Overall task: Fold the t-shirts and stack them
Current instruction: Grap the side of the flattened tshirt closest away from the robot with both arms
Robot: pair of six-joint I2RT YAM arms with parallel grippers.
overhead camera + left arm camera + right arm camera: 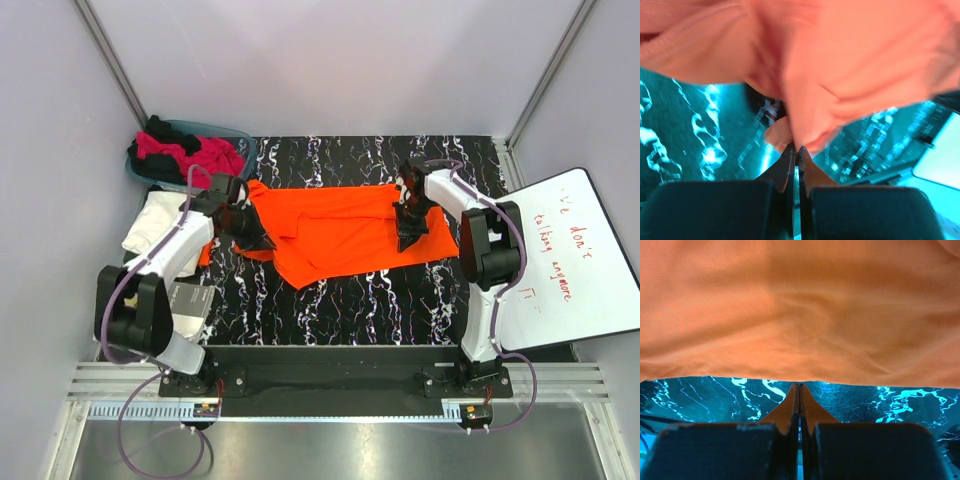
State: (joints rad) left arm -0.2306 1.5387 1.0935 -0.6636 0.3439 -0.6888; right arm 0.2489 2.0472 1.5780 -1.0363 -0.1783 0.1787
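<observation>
The orange t-shirt [340, 235] lies across the middle of the black, white-veined table [350, 310], spread wide from left to right, with a loose flap folded down toward the near edge on its left half. The left gripper [250, 232] sits at the shirt's left end and the right gripper [408, 232] at its right end, so the cloth stretches between them. In the left wrist view, the left fingers [782, 170] are pressed together with no gap, and a bunched fold of orange cloth is pinched at their tips; the fabric is gathered in thick wrinkles just above them, with the table pattern showing below. In the right wrist view, the right fingers [812, 412] are also closed tight. Their tips meet right at the straight edge of the orange cloth, which fills the upper part of that view smoothly, so they seem to grip the hem. At the far left corner a teal basket [243, 138] holds a pink shirt [205, 155] and a black shirt [163, 130] heaped together. A white shirt [155, 220] lies folded on the table just in front of the basket, to the left of the left arm. A white board [590, 290] with red handwriting rests at the right edge of the table, beyond the right arm.
</observation>
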